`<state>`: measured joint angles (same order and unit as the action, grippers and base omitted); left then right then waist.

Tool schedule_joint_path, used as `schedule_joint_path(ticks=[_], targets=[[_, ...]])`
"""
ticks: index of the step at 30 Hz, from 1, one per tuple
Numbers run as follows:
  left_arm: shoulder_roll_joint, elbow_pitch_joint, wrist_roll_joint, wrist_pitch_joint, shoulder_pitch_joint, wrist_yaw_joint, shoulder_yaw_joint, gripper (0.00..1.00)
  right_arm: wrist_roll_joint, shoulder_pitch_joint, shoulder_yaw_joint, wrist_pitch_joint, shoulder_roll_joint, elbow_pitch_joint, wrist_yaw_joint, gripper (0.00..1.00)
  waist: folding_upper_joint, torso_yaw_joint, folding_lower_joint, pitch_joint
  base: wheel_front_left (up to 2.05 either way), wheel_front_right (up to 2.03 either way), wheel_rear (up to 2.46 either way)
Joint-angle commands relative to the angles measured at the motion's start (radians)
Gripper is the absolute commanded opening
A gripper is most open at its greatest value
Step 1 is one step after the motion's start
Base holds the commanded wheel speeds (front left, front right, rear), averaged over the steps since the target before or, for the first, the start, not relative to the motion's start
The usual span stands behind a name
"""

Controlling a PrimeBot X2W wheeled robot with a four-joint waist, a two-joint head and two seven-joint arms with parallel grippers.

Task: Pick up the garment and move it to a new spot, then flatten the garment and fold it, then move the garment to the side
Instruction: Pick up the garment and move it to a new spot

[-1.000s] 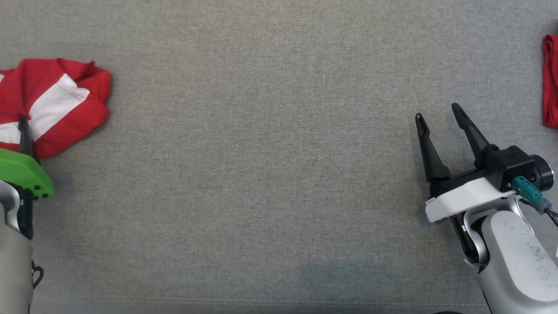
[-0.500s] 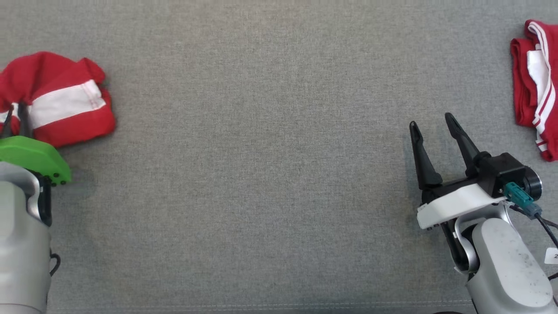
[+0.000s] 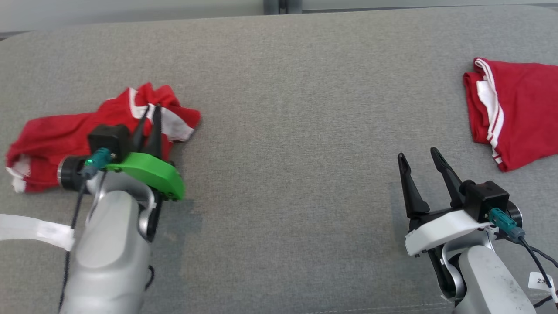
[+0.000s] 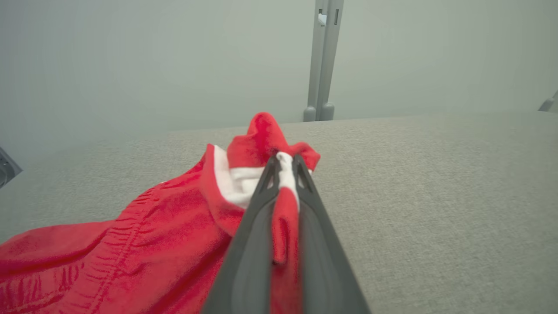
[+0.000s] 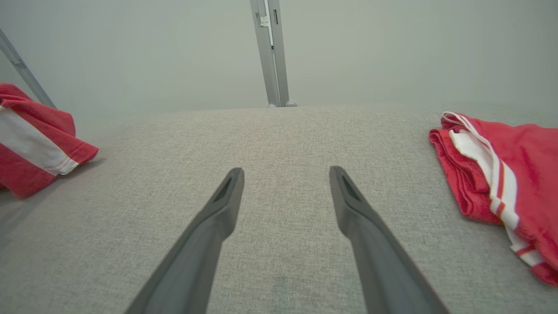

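Note:
A crumpled red garment (image 3: 48, 135) with white bands lies at the left of the grey padded table (image 3: 283, 131). My left gripper (image 3: 150, 111) is shut on its right-hand edge. In the left wrist view a fold of red and white cloth is pinched between the fingers of the left gripper (image 4: 283, 159), and the rest of the garment (image 4: 152, 226) trails away to the lower left. My right gripper (image 3: 417, 153) hovers open over bare table at the right, holding nothing. The right wrist view shows the right gripper (image 5: 285, 171) with spread fingers and the garment (image 5: 30, 144) far off to the left.
A second red garment (image 3: 518, 109) with white stripes lies folded at the far right of the table, also in the right wrist view (image 5: 514, 170). A grey metal post (image 3: 283, 6) stands behind the table's far edge. The table's middle is bare grey fabric.
My left gripper has shut on the garment's edge and drawn it toward the table's middle. The head view has tilted up and shifted. The right gripper stays open.

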<state>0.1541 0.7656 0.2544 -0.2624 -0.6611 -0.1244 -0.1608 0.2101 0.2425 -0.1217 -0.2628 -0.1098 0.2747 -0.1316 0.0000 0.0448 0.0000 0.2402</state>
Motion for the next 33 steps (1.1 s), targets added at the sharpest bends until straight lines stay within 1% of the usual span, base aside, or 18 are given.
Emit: schedule_joint_path(ticks=[1, 4, 5, 6, 12, 13, 15, 16, 17, 18, 20, 24, 33], targets=[[-0.037, -0.029, 0.013, -0.003, 0.034, -0.005, -0.038, 0.00, 0.006, -0.022, 0.007, -0.003, 0.003, 0.005, 0.002, 1.00, 0.0000, -0.062, 0.0000, -0.052, 0.00, 0.00, 0.00], [-0.072, -0.063, 0.043, -0.003, 0.060, -0.007, -0.111, 0.00, 0.009, -0.036, 0.011, -0.003, 0.011, 0.007, 0.002, 1.00, 0.0000, -0.097, 0.0000, -0.062, 0.00, 0.00, 0.00], [-0.089, -0.080, 0.075, -0.003, 0.070, -0.007, -0.164, 0.00, 0.008, -0.039, 0.013, -0.003, 0.013, 0.006, 0.002, 1.00, 0.0000, -0.121, 0.0000, -0.064, 0.00, 0.00, 0.00], [-0.089, -0.080, 0.075, -0.003, 0.070, -0.007, -0.164, 0.00, 0.008, -0.039, 0.013, -0.003, 0.013, 0.006, 0.002, 1.00, 0.0000, -0.121, 0.0000, -0.064, 0.00, 0.00, 0.00], [-0.102, -0.141, 0.179, -0.002, 0.081, -0.007, -0.326, 0.00, 0.011, -0.042, 0.013, -0.003, 0.013, 0.009, 0.002, 1.00, 0.0000, -0.184, 0.0000, -0.067, 0.00, 0.00, 0.00], [-0.101, -0.147, 0.195, -0.003, 0.082, -0.004, -0.351, 0.00, 0.010, -0.043, 0.012, -0.003, 0.013, 0.009, 0.002, 1.00, 0.0000, -0.191, 0.0000, -0.068, 0.00, 0.00, 0.00], [-0.100, -0.137, 0.223, -0.003, 0.086, 0.020, -0.391, 0.00, 0.011, -0.044, 0.007, -0.003, 0.014, 0.013, 0.002, 1.00, 0.0000, -0.204, 0.0000, -0.072, 0.00, 0.00, 0.00], [-0.100, -0.131, 0.229, -0.003, 0.085, 0.033, -0.404, 0.35, 0.011, -0.044, 0.008, -0.003, 0.016, 0.015, 0.002, 1.00, 0.0000, -0.208, 0.0000, -0.074, 0.00, 0.00, 0.00], [-0.100, -0.118, 0.232, -0.003, 0.085, 0.048, -0.412, 0.94, 0.012, -0.044, 0.008, -0.003, 0.017, 0.018, 0.002, 1.00, 0.0000, -0.211, 0.0000, -0.077, 0.00, 0.00, 0.00], [-0.100, -0.105, 0.231, -0.003, 0.087, 0.065, -0.416, 1.00, 0.013, -0.045, 0.009, -0.003, 0.018, 0.021, 0.002, 1.00, 0.0000, -0.212, 0.0000, -0.080, 0.00, 0.00, 0.00], [-0.100, -0.091, 0.227, -0.003, 0.095, 0.089, -0.406, 1.00, 0.014, -0.047, 0.013, -0.003, 0.020, 0.023, 0.002, 1.00, 0.0000, -0.210, 0.0000, -0.087, 0.00, 0.00, 0.00], [-0.095, -0.084, 0.204, -0.003, 0.130, 0.116, -0.362, 1.00, 0.012, -0.060, 0.019, -0.003, 0.023, 0.026, 0.002, 1.00, 0.0000, -0.190, 0.0000, -0.113, 0.00, 0.00, 0.00], [-0.039, -0.158, 0.153, -0.001, 0.299, 0.159, -0.196, 1.00, 0.008, -0.090, 0.017, -0.003, 0.032, 0.026, 0.002, 1.00, 0.0000, -0.155, 0.0000, -0.172, 0.00, 0.00, 0.00]])
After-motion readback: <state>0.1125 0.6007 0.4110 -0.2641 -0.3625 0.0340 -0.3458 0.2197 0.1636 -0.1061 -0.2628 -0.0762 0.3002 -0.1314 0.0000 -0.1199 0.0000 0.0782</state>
